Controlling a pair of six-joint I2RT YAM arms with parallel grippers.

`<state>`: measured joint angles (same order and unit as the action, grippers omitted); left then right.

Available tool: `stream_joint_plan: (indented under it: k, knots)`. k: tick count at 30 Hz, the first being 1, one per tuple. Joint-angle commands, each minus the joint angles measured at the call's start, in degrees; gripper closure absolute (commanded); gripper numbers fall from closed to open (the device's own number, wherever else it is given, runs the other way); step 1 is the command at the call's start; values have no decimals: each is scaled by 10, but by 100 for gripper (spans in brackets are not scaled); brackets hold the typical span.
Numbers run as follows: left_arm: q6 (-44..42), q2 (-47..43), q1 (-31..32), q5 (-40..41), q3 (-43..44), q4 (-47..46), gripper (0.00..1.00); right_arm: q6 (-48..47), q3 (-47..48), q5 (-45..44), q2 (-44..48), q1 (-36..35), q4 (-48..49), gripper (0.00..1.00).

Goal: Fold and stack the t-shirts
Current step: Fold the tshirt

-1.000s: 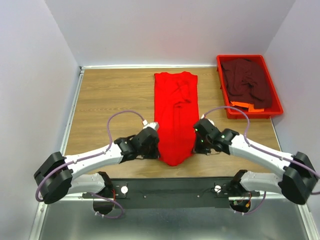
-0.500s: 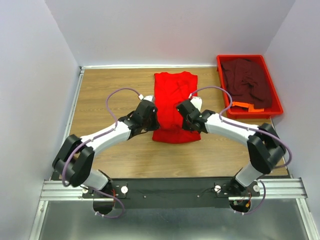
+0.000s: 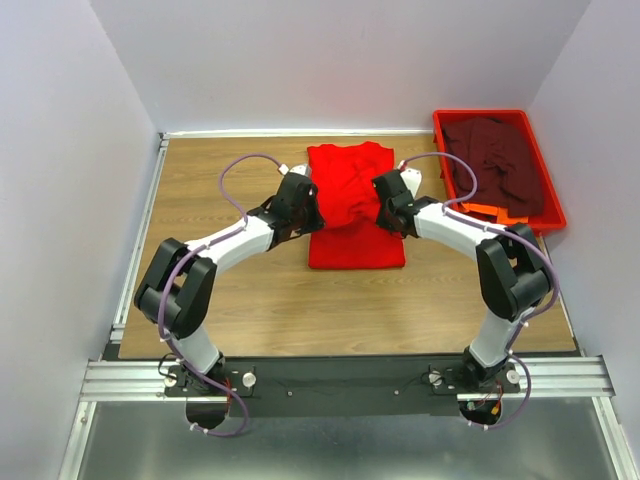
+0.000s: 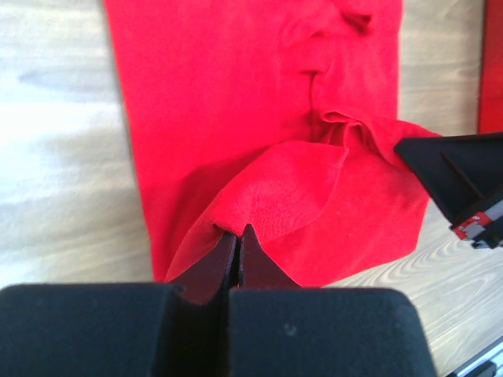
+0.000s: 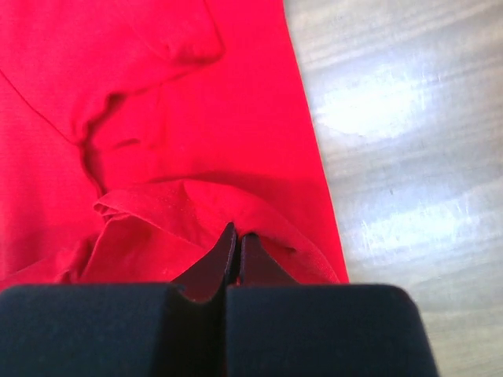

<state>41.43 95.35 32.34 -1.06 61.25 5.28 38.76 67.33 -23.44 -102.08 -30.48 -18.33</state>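
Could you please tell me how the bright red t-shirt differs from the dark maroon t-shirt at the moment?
The bright red t-shirt lies spread on the table, its near end folded over; the dark maroon t-shirt sits crumpled in the red tray. The left gripper and right gripper pinch the bright red t-shirt; no gripper holds the dark maroon t-shirt. Both are soft plain cloth.

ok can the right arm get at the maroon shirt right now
Not yet, probably: the right pincer is shut on the red shirt. The maroon shirt lies in the tray beside that arm with nothing between, so once freed it likely could.
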Motion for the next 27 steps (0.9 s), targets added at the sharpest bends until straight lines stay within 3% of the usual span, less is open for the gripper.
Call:
stream_joint_plan:
  k: [1, 19, 20, 23, 24, 25, 27]
  knots:
    - [-2, 19, -9, -13, 30, -5, 100, -13, 26, 17, -13, 13, 31, 100]
    - [-27, 106, -42, -26, 130, 16, 100, -21, 91, 74, -70, 66, 51, 100]
    - [-27, 113, -44, -28, 134, 18, 100, -21, 96, 79, -73, 67, 52, 96]
    - [-27, 119, -49, -28, 138, 15, 78, -24, 113, 86, -86, 75, 52, 72]
    - [-28, 116, -52, -27, 136, 14, 69, -24, 118, 88, -87, 78, 52, 58]
    - [-28, 113, -54, -26, 135, 12, 56, -26, 120, 90, -87, 83, 52, 52]
    - [-35, 99, -67, -24, 134, 7, 45, -33, 126, 86, -80, 85, 51, 43]
